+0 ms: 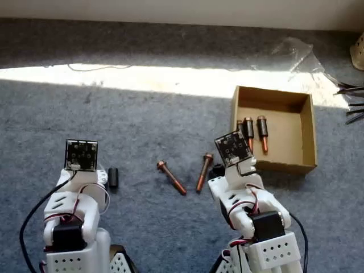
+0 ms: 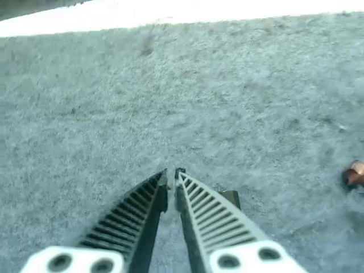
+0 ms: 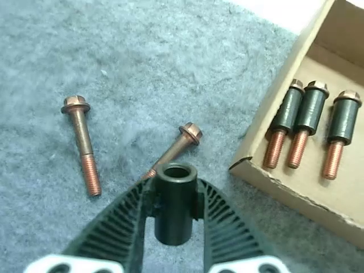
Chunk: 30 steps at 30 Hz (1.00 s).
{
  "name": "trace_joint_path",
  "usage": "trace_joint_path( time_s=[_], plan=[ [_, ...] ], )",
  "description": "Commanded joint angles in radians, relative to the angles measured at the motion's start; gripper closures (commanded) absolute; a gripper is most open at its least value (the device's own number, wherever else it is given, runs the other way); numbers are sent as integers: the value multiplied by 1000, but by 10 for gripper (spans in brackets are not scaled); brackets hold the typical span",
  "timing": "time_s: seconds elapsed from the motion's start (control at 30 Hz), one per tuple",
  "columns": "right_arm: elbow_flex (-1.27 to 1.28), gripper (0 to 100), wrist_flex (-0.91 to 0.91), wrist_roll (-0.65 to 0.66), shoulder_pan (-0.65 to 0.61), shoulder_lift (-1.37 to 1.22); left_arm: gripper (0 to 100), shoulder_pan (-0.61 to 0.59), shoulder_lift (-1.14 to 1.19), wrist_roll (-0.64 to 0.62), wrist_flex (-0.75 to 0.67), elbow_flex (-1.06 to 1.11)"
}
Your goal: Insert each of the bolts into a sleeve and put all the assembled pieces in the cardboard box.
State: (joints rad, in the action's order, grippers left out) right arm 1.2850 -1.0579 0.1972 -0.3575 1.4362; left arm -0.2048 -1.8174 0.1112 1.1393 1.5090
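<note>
Because a bolt can only go in through an open bore, the right tool [image 3: 173, 186] grips a black sleeve [image 3: 173, 213] by its sides. That leaves the hollow end clear and facing out over the grey counter [image 3: 170, 57]. Two bolts lie loose there. The nearer bolt [image 3: 181, 142] runs its threaded end behind one finger of that tool, so it looks like the natural partner. The farther bolt [image 3: 82, 142] lies apart from it. Three assembled pieces [image 3: 310, 122] lie side by side in the cardboard box [image 3: 296, 193], close to the right arm. The left tool [image 2: 172, 181] is closed on nothing, low over the counter. A second sleeve [image 1: 112, 177] sits just beside it, probably for the last bolt.
</note>
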Motion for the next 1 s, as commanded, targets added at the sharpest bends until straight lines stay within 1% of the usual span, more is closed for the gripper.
trace_joint_path(
  time_s=[0.0,0.13,0.23,0.43,0.6,0.67,0.97],
  plan=[
    [16,995,39,-51,36,16,949,64,-5,60,-5,-113],
    [48,995,91,-74,104,16,948,64,-1,110,2,-185],
    [71,995,111,-77,117,16,948,64,79,147,0,-225],
    [74,995,113,-78,119,16,950,74,440,152,2,-424],
    [74,995,108,-78,120,16,950,200,693,150,3,-570],
    [74,995,108,-78,120,16,950,257,763,121,3,-610],
    [81,995,105,-78,120,16,947,470,1009,-112,3,-777]
  ],
)
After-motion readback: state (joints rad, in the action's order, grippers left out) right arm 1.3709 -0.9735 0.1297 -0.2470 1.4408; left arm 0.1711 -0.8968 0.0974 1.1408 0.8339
